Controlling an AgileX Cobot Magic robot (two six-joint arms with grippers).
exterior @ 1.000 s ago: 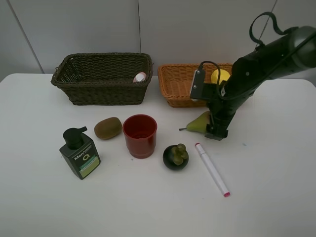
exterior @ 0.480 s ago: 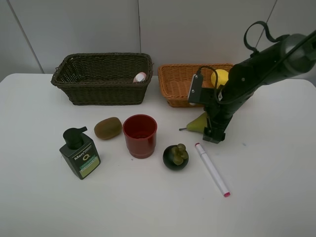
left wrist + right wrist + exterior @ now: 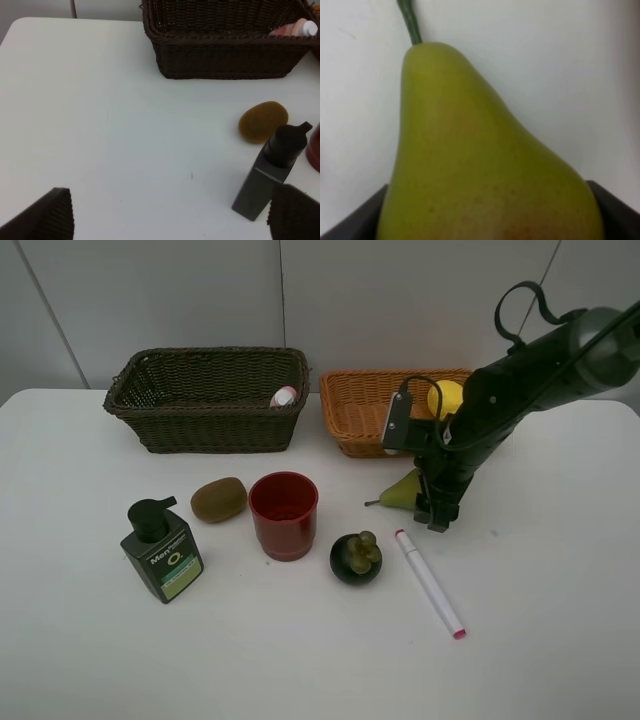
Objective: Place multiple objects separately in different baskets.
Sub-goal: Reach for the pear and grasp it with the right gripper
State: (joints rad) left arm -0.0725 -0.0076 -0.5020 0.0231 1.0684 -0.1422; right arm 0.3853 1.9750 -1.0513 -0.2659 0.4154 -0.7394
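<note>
**One green pear (image 3: 403,490) straddled by the right end effector (image 3: 437,517)**

From my remote seat, the right arm reaches down from the right side of the high view. It ends just in front of the shallower light orange-tan wicker basket (image 3: 355,415). Its end effector stands over the fat end of the pear. The pear lies on its side on the white worktop (image 3: 560,620), with its stem pointing toward the red cup (image 3: 284,515). In the right wrist view the pear fills the space between the two dark fingers (image 3: 350,222). They are pressing on the fruit.

The yellow lemon (image 3: 447,395) sits inside the orange-tan basket, partly hidden behind the arm. The pink bottle (image 3: 284,396) lies in the deep dark olive-brown wicker basket (image 3: 205,430), against its right end.

Loose on the worktop are these:
- The brown kiwi (image 3: 218,499) is just left of the cup.
- The dark green pump bottle (image 3: 162,552) stands upright, nearer me than the kiwi.
- The dark mangosteen (image 3: 356,556) is near the cup on its right.
- The white-pink marker (image 3: 430,583) lies at a slant just right of the mangosteen.

The left end effector (image 3: 170,215) does not appear in the high view. Its wrist camera shows the jaws spread wide and released with nothing between them, above bare worktop to the left of the pump bottle.
</note>
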